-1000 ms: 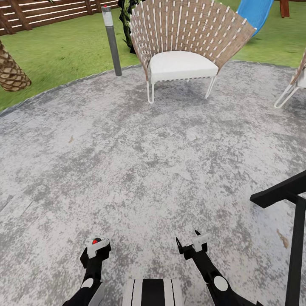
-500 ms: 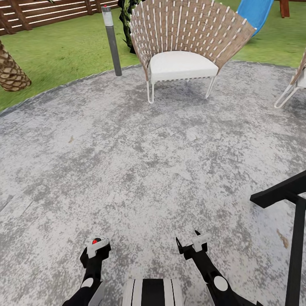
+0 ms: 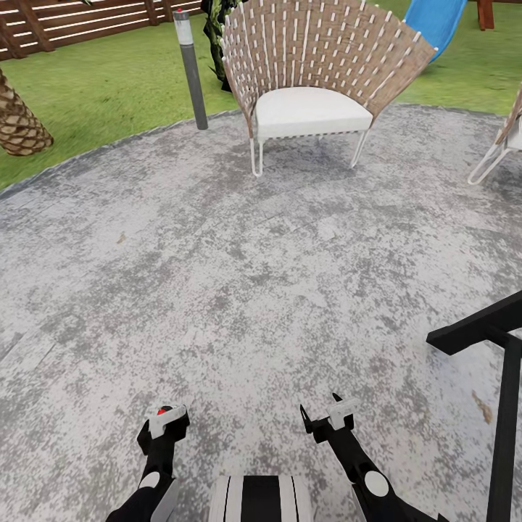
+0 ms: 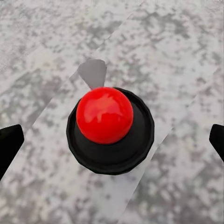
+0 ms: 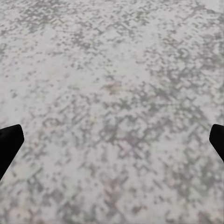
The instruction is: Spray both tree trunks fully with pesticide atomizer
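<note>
The pesticide atomizer [image 4: 110, 123] stands on the mottled grey stone floor [image 3: 254, 275]. In the left wrist view I look straight down on its round red top and dark body. My left gripper [image 4: 112, 144] hangs over it, open, with a black fingertip far out on each side and neither touching the bottle. In the head view the left gripper [image 3: 163, 424] is low at the bottom, and the atomizer's red top [image 3: 165, 411] peeks out at it. My right gripper [image 3: 322, 417] is open over bare paving [image 5: 112, 102]. A tree trunk is in view.
A woven chair with a white seat [image 3: 312, 109] stands at the paving's far edge, and another chair [image 3: 504, 145] at the right edge. A grey lamp post [image 3: 192, 72], a scaly palm trunk [image 3: 18, 123], lawn [image 3: 109, 94] and fence [image 3: 72, 22] lie beyond. A black frame [image 3: 500, 377] rises close on my right.
The left gripper has shifted very slightly over the atomizer. The right arm and the view have not moved.
</note>
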Motion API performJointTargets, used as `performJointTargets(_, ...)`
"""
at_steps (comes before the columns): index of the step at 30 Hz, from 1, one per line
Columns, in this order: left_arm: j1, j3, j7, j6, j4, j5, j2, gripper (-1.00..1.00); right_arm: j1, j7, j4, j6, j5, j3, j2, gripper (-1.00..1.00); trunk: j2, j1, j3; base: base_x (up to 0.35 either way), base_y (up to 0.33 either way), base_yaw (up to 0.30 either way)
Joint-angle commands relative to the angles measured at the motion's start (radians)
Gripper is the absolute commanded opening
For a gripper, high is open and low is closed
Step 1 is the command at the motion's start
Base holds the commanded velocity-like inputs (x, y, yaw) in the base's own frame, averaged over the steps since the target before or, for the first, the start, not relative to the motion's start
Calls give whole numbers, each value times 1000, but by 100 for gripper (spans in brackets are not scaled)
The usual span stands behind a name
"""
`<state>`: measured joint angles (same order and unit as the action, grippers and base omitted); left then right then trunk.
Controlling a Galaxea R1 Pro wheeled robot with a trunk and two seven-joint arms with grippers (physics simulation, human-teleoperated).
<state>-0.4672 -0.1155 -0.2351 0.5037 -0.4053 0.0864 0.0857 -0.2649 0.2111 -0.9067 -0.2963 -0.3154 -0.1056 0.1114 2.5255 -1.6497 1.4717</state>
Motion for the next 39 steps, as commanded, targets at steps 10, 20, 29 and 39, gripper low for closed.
performJointTargets(10, 0, 0, 2, 4, 0, 10, -1, -100, 0, 8, 0, -4, -7, -6, 1, 100, 0, 0, 1, 0, 0, 0)
performJointTargets(20, 2, -1, 2, 4, -23, 10, -1, -100, 0, 8, 0, -4, -7, -6, 2, 100, 0, 0, 1, 0, 0, 0)
performJointTargets(29, 4, 0, 3, 3, -58, 8, -1, -100, 0, 8, 0, -4, -7, -5, 2, 100, 0, 0, 1, 0, 0, 0)
performJointTargets(39, 4, 0, 13, 1, -75, 3, -1, -100, 0, 8, 0, -4, -7, -4, 2, 100, 0, 0, 1, 0, 0, 0)
